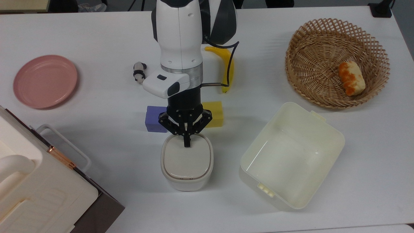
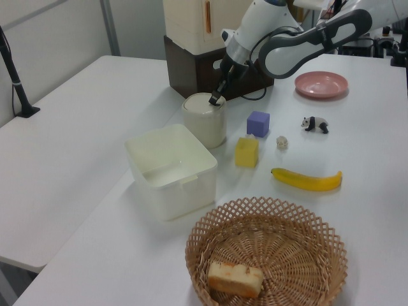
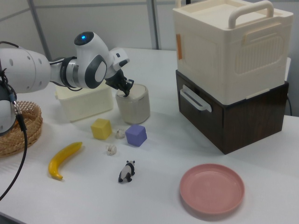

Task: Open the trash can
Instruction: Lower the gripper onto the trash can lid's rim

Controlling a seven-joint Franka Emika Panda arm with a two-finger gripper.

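One tool [image 1: 186,142] atop trash can [image 1: 187,161] lid.

My gripper [image 1: 186,142] covers the trash can [image 1: 187,161] lid's edge nearest it, so I cannot see the button there. The purple block [image 1: 154,118] and yellow block [image 1: 214,113] just behind it are partly hidden. The large case [image 1: 32,187] is cut off by the top view's left edge.
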